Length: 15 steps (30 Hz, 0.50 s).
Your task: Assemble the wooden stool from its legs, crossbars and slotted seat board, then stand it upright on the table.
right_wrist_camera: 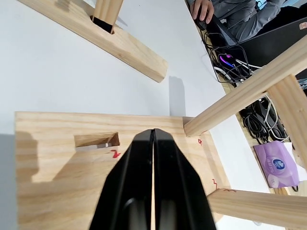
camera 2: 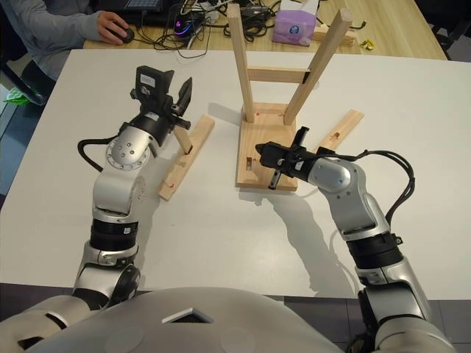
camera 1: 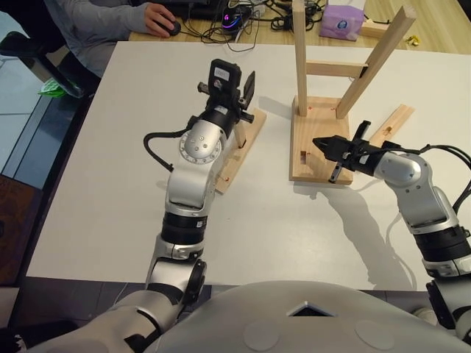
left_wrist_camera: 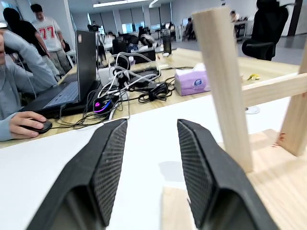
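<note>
The slotted seat board [camera 1: 307, 160] lies flat on the white table [camera 1: 110, 184]. Two legs [camera 1: 299, 51] stand upright in its far side, joined by a crossbar [camera 1: 335, 69]. My right gripper [camera 1: 319, 142] is shut and empty, just above the board, its tip near an open slot [right_wrist_camera: 96, 140]. A second leg [camera 1: 237, 153] with a short crossbar stub [right_wrist_camera: 106, 9] lies flat to the left of the board. My left gripper [left_wrist_camera: 151, 167] is open and held above that leg's far end. Another loose leg [camera 1: 391, 125] lies to the right of the board.
A desk behind the table holds a laptop [left_wrist_camera: 81, 72], tangled cables [left_wrist_camera: 139, 86], a tissue pack [camera 1: 343, 22] and a person's hand on a mouse [camera 1: 163, 23]. The table's left edge [camera 1: 66, 169] drops to the floor. Bare table lies in front of the board.
</note>
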Tool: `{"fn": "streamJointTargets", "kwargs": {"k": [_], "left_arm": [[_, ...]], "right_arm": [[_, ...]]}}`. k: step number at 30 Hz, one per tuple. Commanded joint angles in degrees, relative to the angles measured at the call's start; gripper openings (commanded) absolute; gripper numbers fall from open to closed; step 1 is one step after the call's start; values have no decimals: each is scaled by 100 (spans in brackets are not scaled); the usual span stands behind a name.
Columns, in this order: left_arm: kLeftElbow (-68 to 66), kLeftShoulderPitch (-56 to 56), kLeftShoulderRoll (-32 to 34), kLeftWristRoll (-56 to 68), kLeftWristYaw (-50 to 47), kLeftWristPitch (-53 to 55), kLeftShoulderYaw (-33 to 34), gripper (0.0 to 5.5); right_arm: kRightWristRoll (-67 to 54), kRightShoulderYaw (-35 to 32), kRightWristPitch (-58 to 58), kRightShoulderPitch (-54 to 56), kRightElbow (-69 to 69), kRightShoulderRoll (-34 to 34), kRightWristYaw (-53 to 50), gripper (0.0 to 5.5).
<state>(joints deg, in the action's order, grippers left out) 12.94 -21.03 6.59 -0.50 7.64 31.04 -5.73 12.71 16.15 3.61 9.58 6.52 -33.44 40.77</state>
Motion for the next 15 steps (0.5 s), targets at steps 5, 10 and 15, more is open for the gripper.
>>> {"fn": "streamJointTargets", "kwargs": {"k": [5,10,15], "left_arm": [[1009,-1908,180,477,33,978,727,191],[-752,-200,12,260,51,433,112,191],[-2960,1367,65,-266,131,-772,-691,191]], "right_arm": [[59,-18,36,8,58,65,-92,0],[61,-40,64,-54,135,26,-103,0],[49,-23,8,-31,59,-11,-62,0]]}}
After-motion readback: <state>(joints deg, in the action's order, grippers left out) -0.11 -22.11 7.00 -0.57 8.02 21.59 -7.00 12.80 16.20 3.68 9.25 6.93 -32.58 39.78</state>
